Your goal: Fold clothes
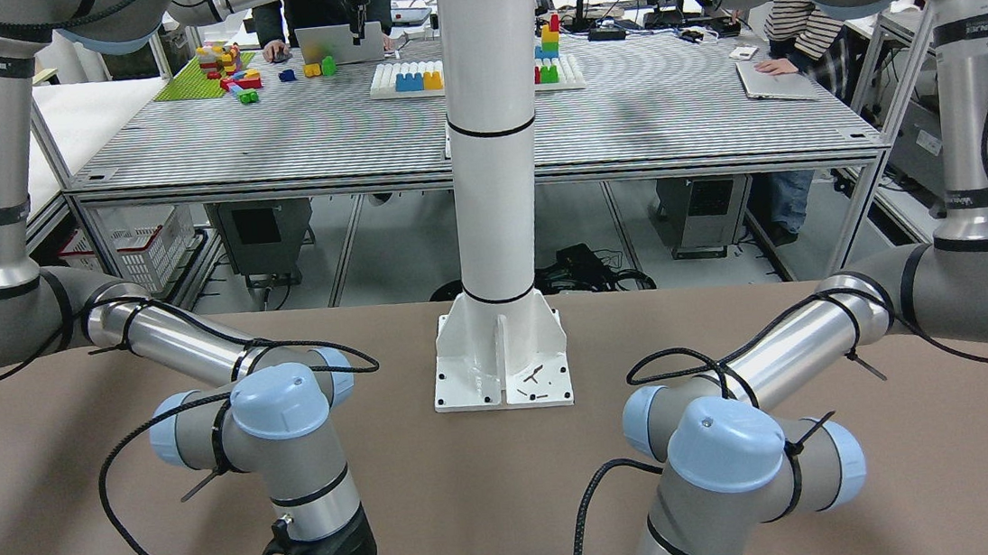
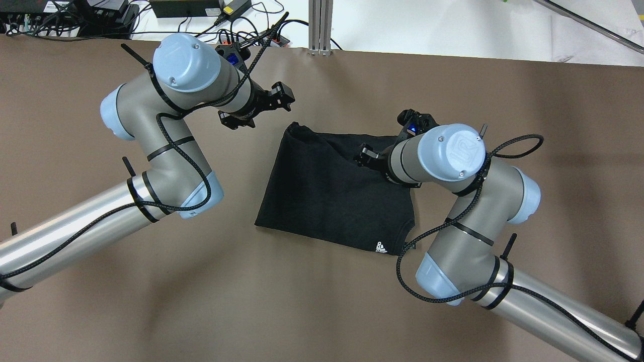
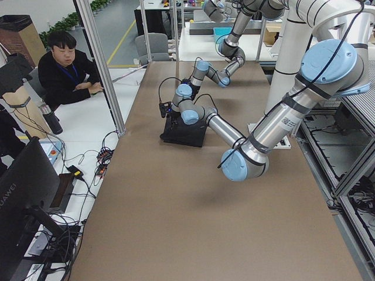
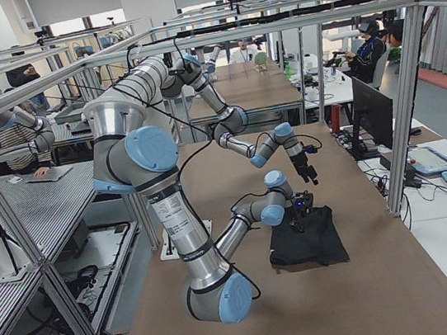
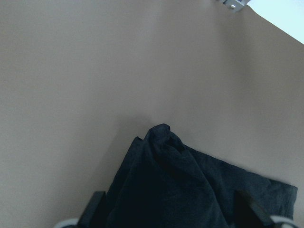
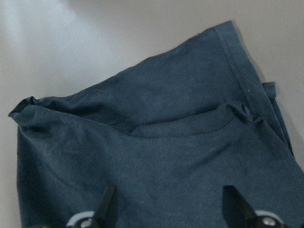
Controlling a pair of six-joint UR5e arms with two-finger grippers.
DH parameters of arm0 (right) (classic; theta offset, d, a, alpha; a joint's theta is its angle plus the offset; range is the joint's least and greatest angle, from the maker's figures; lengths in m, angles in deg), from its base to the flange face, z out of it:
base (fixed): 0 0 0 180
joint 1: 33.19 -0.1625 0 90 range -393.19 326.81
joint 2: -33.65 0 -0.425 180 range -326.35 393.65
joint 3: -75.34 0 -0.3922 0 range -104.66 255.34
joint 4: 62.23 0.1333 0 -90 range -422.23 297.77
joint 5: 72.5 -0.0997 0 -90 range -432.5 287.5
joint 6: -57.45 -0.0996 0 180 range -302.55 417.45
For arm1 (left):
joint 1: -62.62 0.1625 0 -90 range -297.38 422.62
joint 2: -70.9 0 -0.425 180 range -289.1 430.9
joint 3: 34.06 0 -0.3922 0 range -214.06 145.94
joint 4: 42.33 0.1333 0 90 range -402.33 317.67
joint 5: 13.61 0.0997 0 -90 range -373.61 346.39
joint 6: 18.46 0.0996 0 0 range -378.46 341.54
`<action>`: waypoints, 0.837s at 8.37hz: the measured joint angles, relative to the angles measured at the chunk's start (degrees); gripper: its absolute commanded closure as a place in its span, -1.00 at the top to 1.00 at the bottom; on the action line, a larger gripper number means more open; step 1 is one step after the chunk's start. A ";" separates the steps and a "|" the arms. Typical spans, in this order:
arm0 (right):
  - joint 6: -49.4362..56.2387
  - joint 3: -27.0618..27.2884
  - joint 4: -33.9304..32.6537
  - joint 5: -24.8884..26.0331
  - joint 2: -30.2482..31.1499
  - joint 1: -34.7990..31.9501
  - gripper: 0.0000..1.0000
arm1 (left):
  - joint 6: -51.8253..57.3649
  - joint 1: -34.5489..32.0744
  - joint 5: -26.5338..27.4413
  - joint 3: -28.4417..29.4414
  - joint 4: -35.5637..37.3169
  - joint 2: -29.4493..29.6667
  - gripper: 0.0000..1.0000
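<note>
Hovering spread wide, my right gripper over the black soft-fabric garment, my left gripper beside its bunched corner, I'd pinch both far corners evenly.

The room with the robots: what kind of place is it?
Probably a robotics lab: a left arm and a right arm reach over a table with a black garment, a metal-framed bench holds toy blocks, and a person sits nearby.

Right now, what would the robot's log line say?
shirt: black, lying on table | left pincer: open, off shirt near its far-left corner | right pincer: open, over shirt | held: nothing
</note>
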 measured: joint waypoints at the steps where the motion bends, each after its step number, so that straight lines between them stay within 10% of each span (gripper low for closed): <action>1: 0.21 -0.88 0.03 1.64 0.08 1.16 -0.34 | 0.04 0.02 0.06 -0.32 -0.17 -0.65 0.90; 2: 0.58 -1.47 0.04 2.48 0.16 1.68 0.57 | 0.06 0.03 0.08 -0.50 -0.42 -1.05 0.90; 3: 0.83 -1.76 0.05 2.82 0.15 1.88 0.87 | 0.07 0.04 0.07 -0.57 -0.61 -1.23 0.90; 7: 10.87 -1.79 -1.70 2.70 1.00 -0.41 0.88 | 1.37 -0.82 -0.36 -0.78 -0.68 -2.34 0.90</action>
